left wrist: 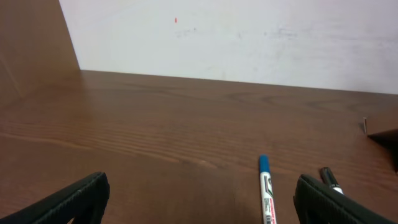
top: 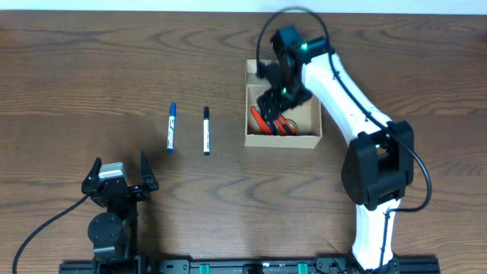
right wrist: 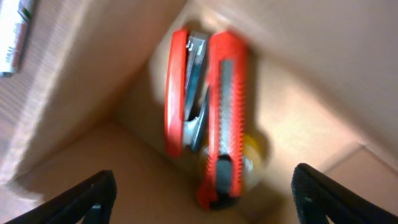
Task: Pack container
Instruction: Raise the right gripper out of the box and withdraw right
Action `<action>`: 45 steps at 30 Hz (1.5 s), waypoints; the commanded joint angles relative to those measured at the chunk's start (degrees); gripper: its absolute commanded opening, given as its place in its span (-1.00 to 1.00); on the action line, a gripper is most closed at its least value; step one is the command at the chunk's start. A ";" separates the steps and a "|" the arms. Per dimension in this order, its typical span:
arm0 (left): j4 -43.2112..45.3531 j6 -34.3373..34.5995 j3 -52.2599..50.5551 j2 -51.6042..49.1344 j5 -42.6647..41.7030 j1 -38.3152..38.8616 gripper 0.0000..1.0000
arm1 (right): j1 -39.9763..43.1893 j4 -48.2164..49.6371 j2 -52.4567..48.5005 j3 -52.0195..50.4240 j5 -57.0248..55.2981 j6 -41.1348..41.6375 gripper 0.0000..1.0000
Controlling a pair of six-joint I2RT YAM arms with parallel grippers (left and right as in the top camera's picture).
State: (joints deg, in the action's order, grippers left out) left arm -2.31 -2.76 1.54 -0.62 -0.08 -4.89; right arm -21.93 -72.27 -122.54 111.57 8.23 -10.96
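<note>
The container (top: 304, 139) is a tan cardboard box lying open at the table's middle right. Inside it lie a red cutter and a red stapler, seen close up in the right wrist view, the cutter with a ribbed edge (right wrist: 225, 118) beside the stapler. My right gripper (top: 277, 93) reaches down into the box and stands open (right wrist: 204, 182) just over the ribbed cutter, holding nothing. A blue-capped marker (top: 171, 127) and a black-capped marker (top: 206, 130) lie on the table left of the box. Near the front edge, my left gripper (top: 120, 176) is open and empty.
In the left wrist view the blue-capped marker (left wrist: 266, 190) and the black-capped one (left wrist: 331, 179) lie just ahead of the left gripper (left wrist: 202, 183). A corner of the box (left wrist: 380, 126) shows at the far right. The right arm's white links (top: 358, 114) cross the table's right side.
</note>
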 commanded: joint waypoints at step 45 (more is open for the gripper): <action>-0.96 0.63 -1.27 0.37 -0.87 -0.35 0.90 | 42.16 -7.50 8.02 7.26 -19.96 23.34 0.99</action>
State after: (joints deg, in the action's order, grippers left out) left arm -2.17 -2.76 1.54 -0.62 -0.16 -4.89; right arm 20.21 -79.85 -114.96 119.37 -11.97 11.33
